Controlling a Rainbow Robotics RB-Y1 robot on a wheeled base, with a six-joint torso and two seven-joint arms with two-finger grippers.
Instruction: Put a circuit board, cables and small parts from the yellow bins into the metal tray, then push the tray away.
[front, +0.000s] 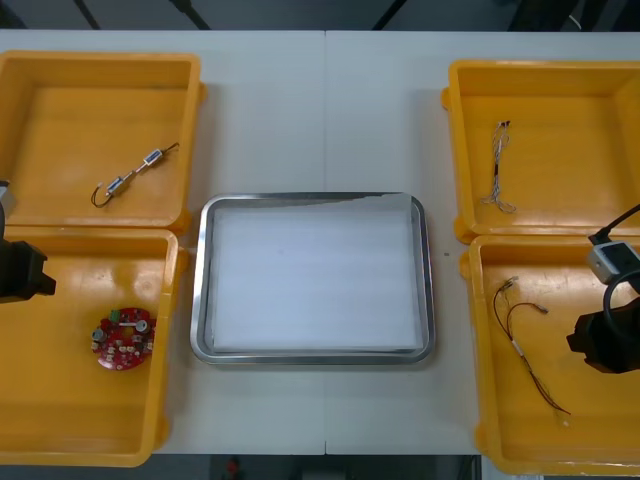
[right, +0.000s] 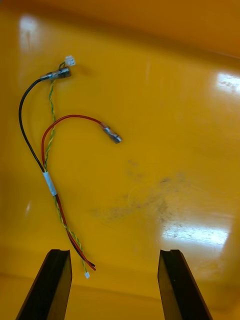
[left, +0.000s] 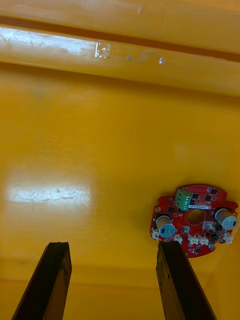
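- Metal tray (front: 203, 300) lies flat at the middle of the table, between the 4 yellow bins, its inside white and bare and its rim shiny.
- Circuit board (left: 195, 220), round and red, lies flat on the floor of the near left bin (front: 170, 300), on the side toward the tray.
- Left gripper (left: 112, 246) hangs over that bin with its 2 fingers spread wide and nothing between them; the board sits just past 1 fingertip.
- Right gripper (right: 114, 251) hangs over the near right bin (front: 480, 350), fingers likewise apart and holding nothing.
- Red and yellow cable (right: 50, 165) lies loose on that bin's floor, its frayed end near 1 finger of the right gripper; dark scuffs and glare mark the floor beside it.
- Far left bin (front: 30, 70) holds a black cable (front: 135, 172) strung with small metal parts.
- Far right bin (front: 460, 150) holds a thin twisted cable (front: 497, 165).
- Table (front: 325, 120) is light, with 1 seam running from its far edge toward the tray.
- Beyond the far edge the room is dark.
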